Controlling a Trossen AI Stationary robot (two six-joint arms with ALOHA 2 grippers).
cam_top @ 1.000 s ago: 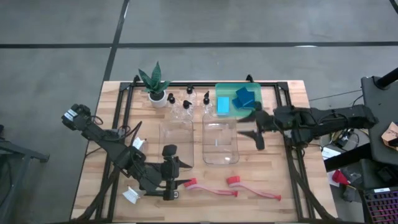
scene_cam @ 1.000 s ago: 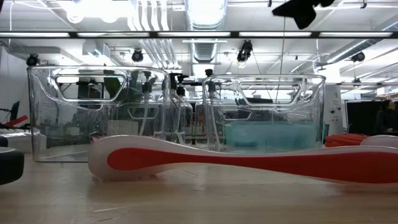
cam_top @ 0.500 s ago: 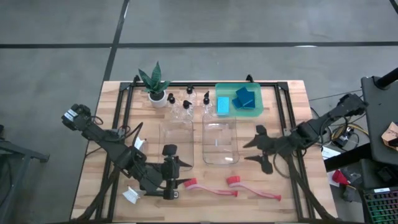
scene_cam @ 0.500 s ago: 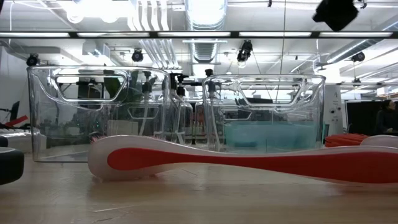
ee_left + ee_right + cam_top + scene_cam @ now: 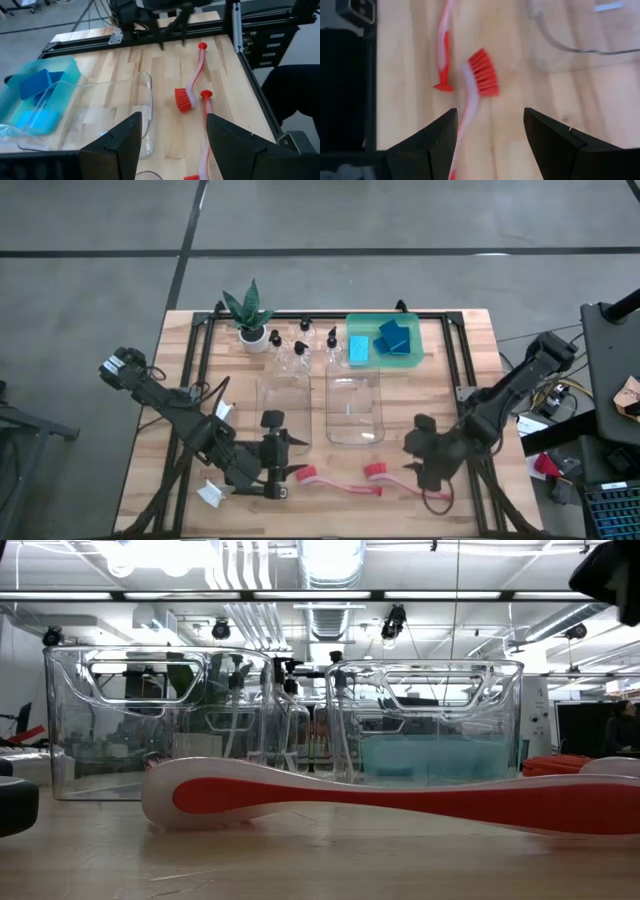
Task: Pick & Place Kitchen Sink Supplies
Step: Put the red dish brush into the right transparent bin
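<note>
The right gripper [image 5: 428,463] has its fingers spread wide and holds nothing. It hangs over the right red brush [image 5: 400,480], near the table's [image 5: 150,440] front edge. The left gripper [image 5: 290,455], also spread wide and holding nothing, sits just left of the other red brush [image 5: 335,480]. Two clear bins [image 5: 353,408] stand behind them.

Both arms were dark, near-black machines built from chunky jointed segments, and the left arm [image 5: 170,412] carried loose black cable looping along its links plus a small white tag near its elbow. The right arm [image 5: 505,395] looked just as dark and blocky, ending in a bulky wrist housing. Each wrist camera showed two broad, matte black fingers [image 5: 122,145] with flat faceted faces and angled edges.
</note>
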